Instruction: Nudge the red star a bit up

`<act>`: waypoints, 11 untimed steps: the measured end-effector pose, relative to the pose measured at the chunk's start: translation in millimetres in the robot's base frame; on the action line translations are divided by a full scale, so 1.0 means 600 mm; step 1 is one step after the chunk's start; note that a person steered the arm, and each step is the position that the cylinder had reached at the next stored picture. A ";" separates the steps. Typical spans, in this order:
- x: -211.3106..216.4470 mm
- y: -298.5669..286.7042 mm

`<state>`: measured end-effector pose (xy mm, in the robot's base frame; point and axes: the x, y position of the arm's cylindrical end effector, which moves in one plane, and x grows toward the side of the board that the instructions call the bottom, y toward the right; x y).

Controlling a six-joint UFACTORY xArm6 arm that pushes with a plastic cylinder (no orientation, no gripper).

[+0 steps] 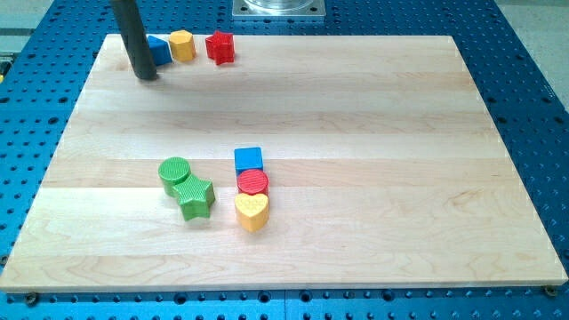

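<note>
The red star (220, 47) lies at the board's top edge, toward the view's left. A yellow hexagon block (181, 44) sits to its left, and a blue block (160, 50) is left of that, partly hidden behind my rod. My tip (146, 75) rests on the board at the view's top left, touching or just beside the blue block, about two block widths left of the red star.
A blue square block (249, 160), a red round block (253, 183) and a yellow heart (252, 212) stand in a column near the middle. A green round block (174, 172) and a green star (196, 196) sit to their left. The wooden board (373, 160) lies on a blue perforated table.
</note>
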<state>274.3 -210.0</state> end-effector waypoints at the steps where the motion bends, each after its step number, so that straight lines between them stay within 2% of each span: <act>1: -0.040 -0.005; 2: -0.056 -0.005; 3: -0.039 -0.015; 4: 0.028 0.005; 6: 0.035 0.160; 9: -0.052 0.234; 10: -0.044 0.253; 11: 0.024 0.317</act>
<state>288.6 -20.0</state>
